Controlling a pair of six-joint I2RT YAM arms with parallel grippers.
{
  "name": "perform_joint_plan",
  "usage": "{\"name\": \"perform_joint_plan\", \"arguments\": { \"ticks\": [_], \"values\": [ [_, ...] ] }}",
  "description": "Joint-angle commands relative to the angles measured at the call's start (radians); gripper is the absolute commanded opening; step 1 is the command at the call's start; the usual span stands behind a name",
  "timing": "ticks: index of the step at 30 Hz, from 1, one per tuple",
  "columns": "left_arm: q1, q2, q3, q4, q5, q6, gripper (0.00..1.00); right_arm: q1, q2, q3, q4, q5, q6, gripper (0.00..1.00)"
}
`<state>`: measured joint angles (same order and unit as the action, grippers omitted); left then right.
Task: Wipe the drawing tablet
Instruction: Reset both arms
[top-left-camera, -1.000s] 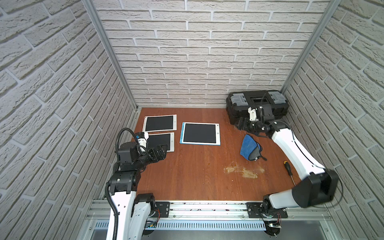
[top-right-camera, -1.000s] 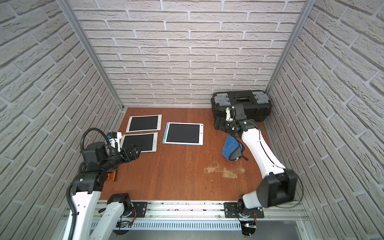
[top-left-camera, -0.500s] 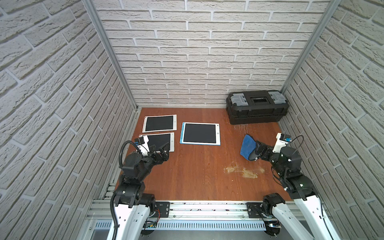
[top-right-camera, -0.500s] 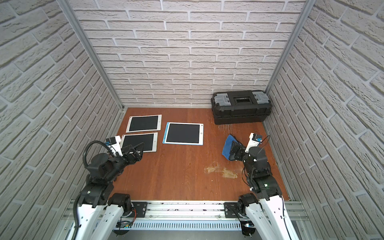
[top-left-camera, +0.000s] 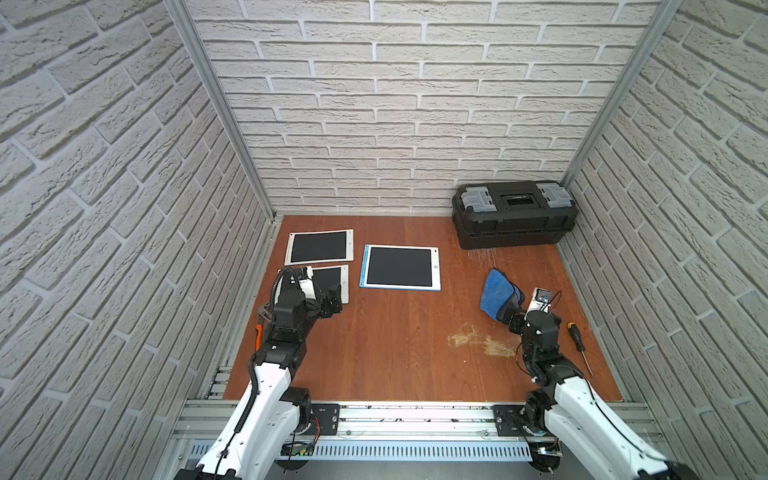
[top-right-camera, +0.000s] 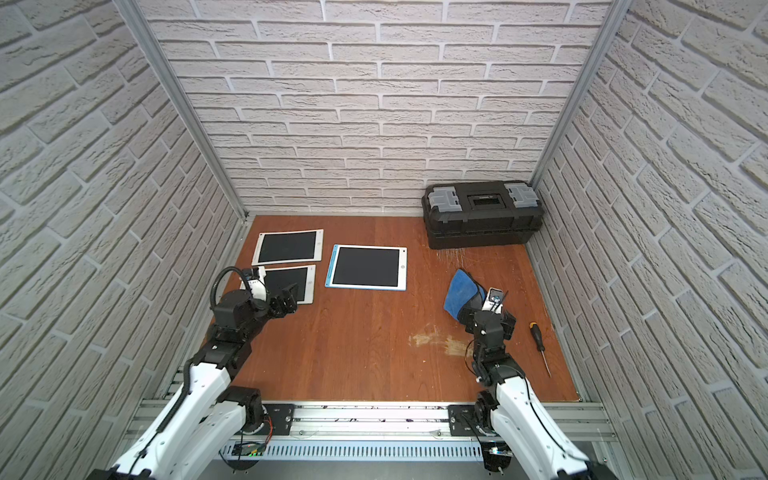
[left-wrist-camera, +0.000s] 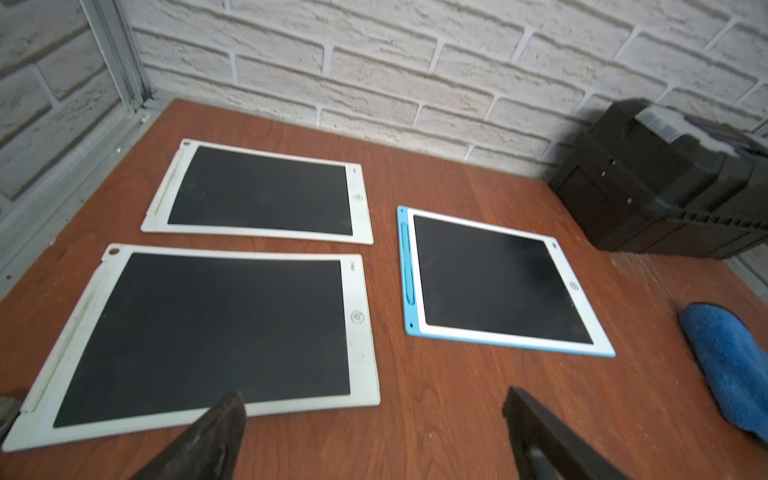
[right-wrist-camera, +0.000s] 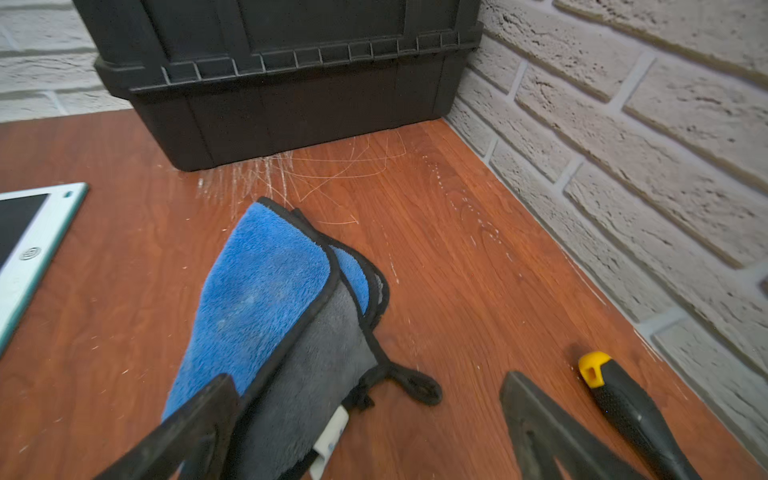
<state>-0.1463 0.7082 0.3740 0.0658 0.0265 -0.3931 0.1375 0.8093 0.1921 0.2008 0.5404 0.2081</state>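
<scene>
Blue-edged tablet (top-left-camera: 401, 267) lies flat, screen up, mid-frame in both top views. Its long axis runs left to right, with the blue edge toward frame left. Folded cloth (top-left-camera: 496, 293) rests on the table (top-left-camera: 395, 353) right of centre, apart from the tablet. Right gripper (right-wrist-camera: 368, 380) is spread wide over the cloth's near end, gripping nothing. Left gripper (left-wrist-camera: 370, 399) is likewise spread and empty, at the nearer white tablet (top-left-camera: 332, 280).
</scene>
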Motion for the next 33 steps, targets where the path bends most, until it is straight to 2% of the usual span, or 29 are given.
{"name": "perform_joint_plan", "arguments": {
  "ticks": [1, 5, 10, 15, 16, 19, 22, 25, 29, 33],
  "values": [
    [-0.005, -0.027, -0.096, 0.205, -0.049, 0.013, 0.98, -0.006, 0.204, 0.058, 0.382, 0.065, -0.085, 0.99],
    [-0.009, -0.019, -0.163, 0.340, -0.074, 0.006, 0.98, -0.013, 0.421, 0.064, 0.606, 0.051, -0.125, 1.00],
    [-0.010, 0.041, -0.184, 0.432, -0.152, -0.006, 0.98, -0.012, 0.608, 0.105, 0.744, -0.013, -0.205, 0.95],
    [-0.010, 0.055, -0.187, 0.485, -0.084, 0.114, 0.98, -0.015, 0.635, 0.174, 0.633, -0.060, -0.212, 0.96],
    [-0.010, 0.054, -0.188, 0.493, -0.068, 0.138, 0.98, -0.023, 0.647, 0.201, 0.595, -0.069, -0.206, 0.99],
    [-0.010, 0.055, -0.200, 0.520, -0.071, 0.180, 0.98, -0.061, 0.669, 0.254, 0.512, -0.147, -0.187, 1.00],
    [-0.010, 0.052, -0.214, 0.520, -0.125, 0.195, 0.98, -0.070, 0.704, 0.207, 0.632, -0.201, -0.203, 1.00],
    [-0.009, 0.006, -0.236, 0.513, -0.149, 0.202, 0.98, -0.076, 0.704, 0.217, 0.607, -0.215, -0.198, 1.00],
    [-0.001, -0.101, -0.275, 0.482, -0.232, 0.272, 0.98, -0.073, 0.688, 0.200, 0.612, -0.215, -0.198, 1.00],
    [0.048, -0.225, -0.343, 0.458, -0.285, 0.284, 0.98, -0.037, 0.696, 0.152, 0.723, -0.220, -0.250, 1.00]
  ]
}}
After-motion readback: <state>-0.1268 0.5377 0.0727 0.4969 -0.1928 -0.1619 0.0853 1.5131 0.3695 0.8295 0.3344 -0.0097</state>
